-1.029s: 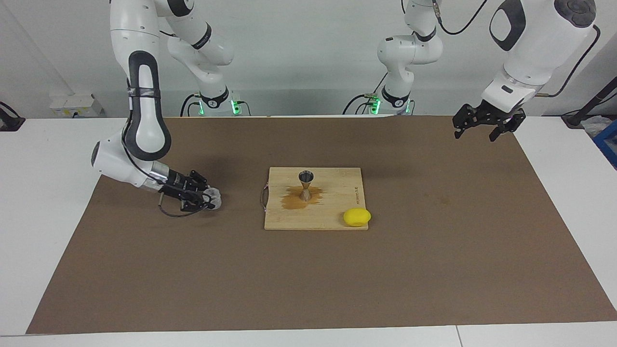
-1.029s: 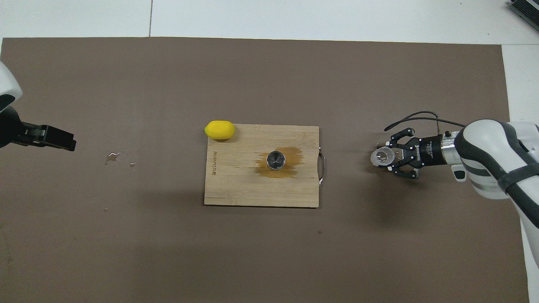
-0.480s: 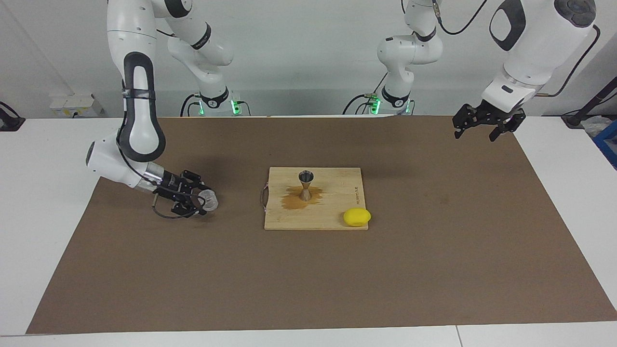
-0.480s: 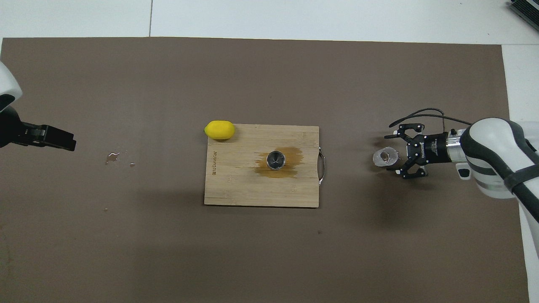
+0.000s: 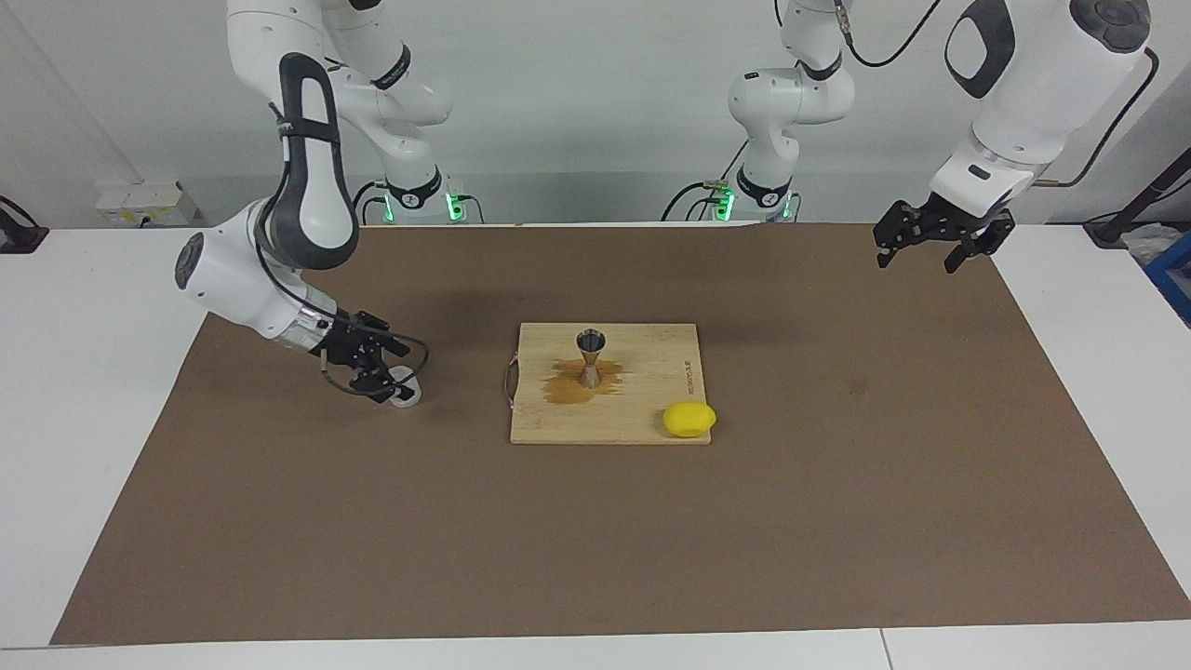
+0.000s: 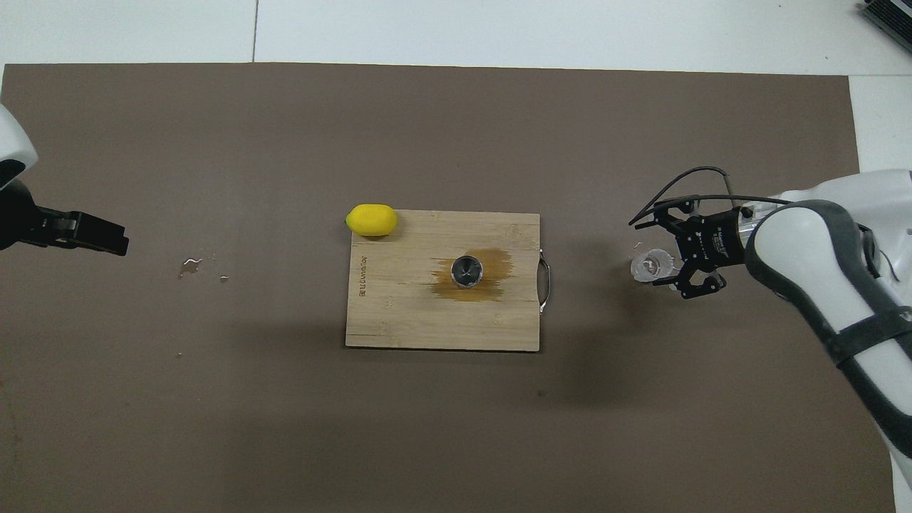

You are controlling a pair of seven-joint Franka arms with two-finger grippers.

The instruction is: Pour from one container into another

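my right claw (image 5: pixel 389 380) hangs low over the brown-covered bench (image 5: pixel 837 484) at the right arm's end, fingers spread around the small clear cylindrical cup (image 5: pixel 403 391), which stands upright on the bench, apparently let go. the silvery hourglass-shaped metal jigger (image 5: pixel 590 357) stands upright on the pale wooden cutting board (image 5: pixel 651 372), on a wet brown stain, toward the bench's middle from the cup. a yellow lemon (image 5: pixel 689 419) rests at the board's corner. my left claw (image 5: pixel 935 240) waits open, raised, well apart.
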